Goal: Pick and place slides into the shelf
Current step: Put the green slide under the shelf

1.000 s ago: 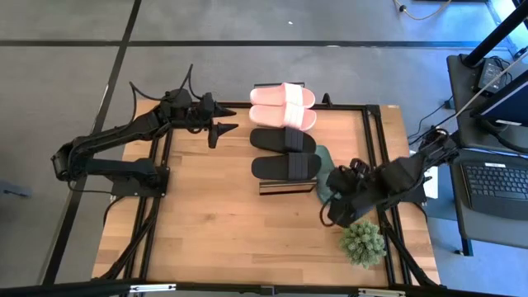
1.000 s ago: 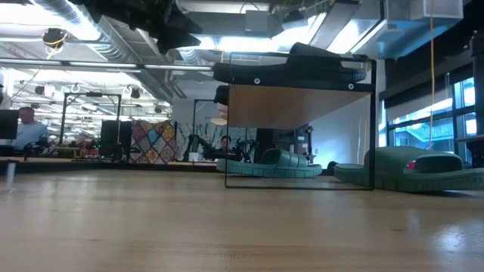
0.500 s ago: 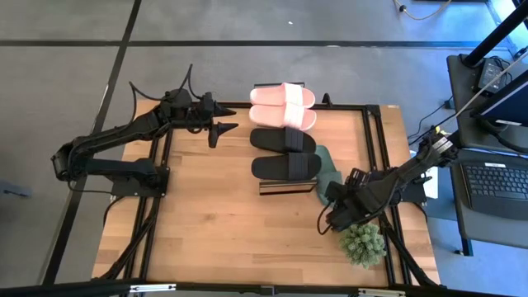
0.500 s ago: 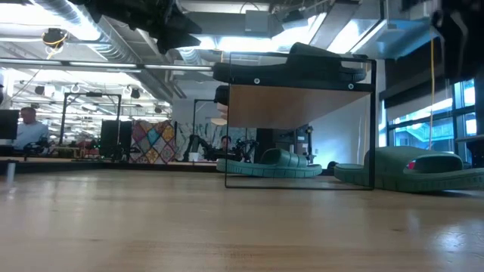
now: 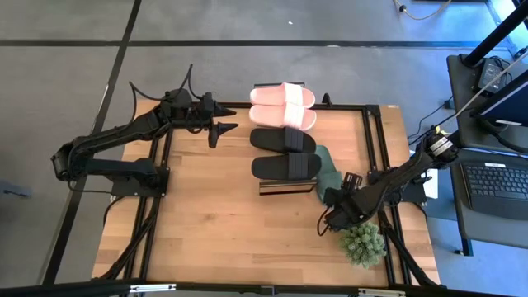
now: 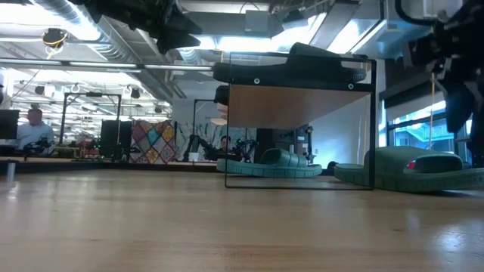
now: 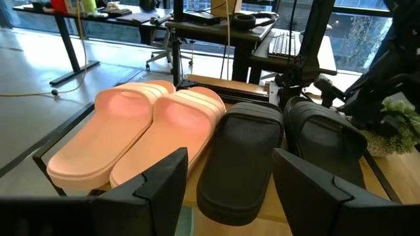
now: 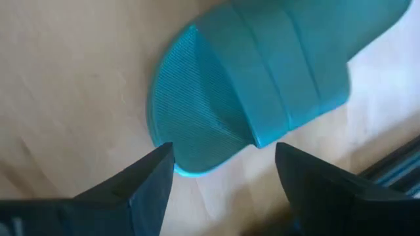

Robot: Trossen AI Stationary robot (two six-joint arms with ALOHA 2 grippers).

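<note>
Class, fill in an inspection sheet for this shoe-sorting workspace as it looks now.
Surface: wooden tabletop, mostly bare.
Job's things: pink slides and black slides lie on top of the shelf; one green slide under it, another green slide on the table beside it.
Clutter: small potted plant.
Grippers: left gripper open, waiting beside the shelf; right gripper open above the green slide.
Cables: cable on the floor.
Surroundings: laptop on side desk; a person far behind.

arms: dark, jointed | end effector fingers (image 7: 161, 187): matte black, flat | cables: black
</note>
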